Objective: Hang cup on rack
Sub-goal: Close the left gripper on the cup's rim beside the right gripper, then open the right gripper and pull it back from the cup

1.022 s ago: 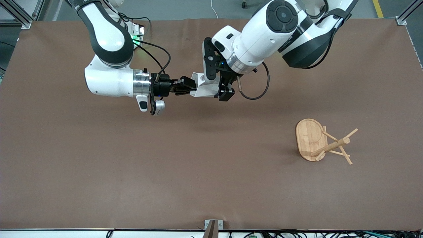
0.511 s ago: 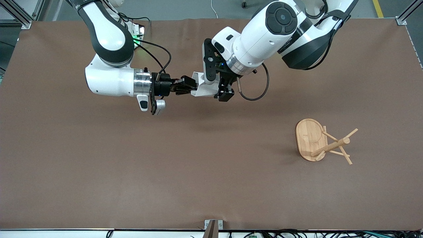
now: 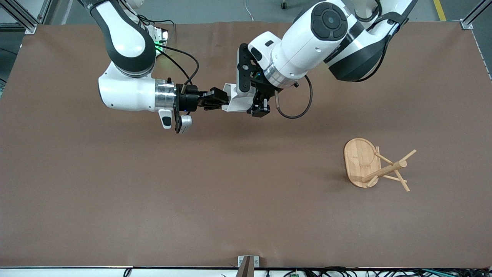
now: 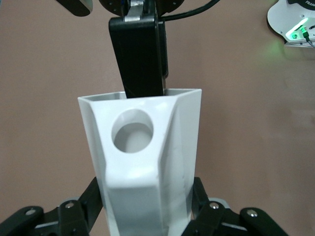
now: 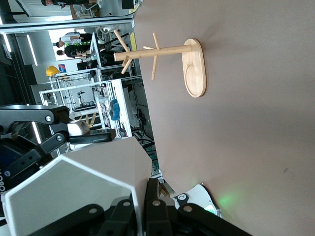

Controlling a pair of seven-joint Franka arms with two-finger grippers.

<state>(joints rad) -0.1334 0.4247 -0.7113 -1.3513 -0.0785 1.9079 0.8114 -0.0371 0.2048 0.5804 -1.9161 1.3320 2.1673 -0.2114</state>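
Two pincers grip one cup (image 3: 235, 100) in the air, over the table (image 3: 115, 200) toward its edge where the arm bases stand, about midway between the two ends. The right pincer (image 3: 222, 101) pinches the cup wall at the rim, one finger inside the mouth. The left pincer (image 3: 256, 107) pinches the base end; in the left wrist view its fingers (image 4: 74, 216) press on both sides of the body.

Orientation: the cup lies on its side. Long axis roughly level, parallel to the table's long edges; mouth toward the right arm's end, base toward the left arm's end. The handle tab with its round hole (image 4: 132, 130) faces the left wrist camera.

Step in hand, by my reading: handover, right arm to left.
- Confirm the left grip is firm before the right lets go.
- Spread the right pincer without tugging, then draw it straight out along the cup axis so the inner finger clears the rim.
- Keep the tab hole unobstructed.

Rack (image 3: 374, 165) stands well apart, toward the left arm's end and nearer the front edge, upright on its oval base, pegs free. The hole must later meet a peg tip squarely.
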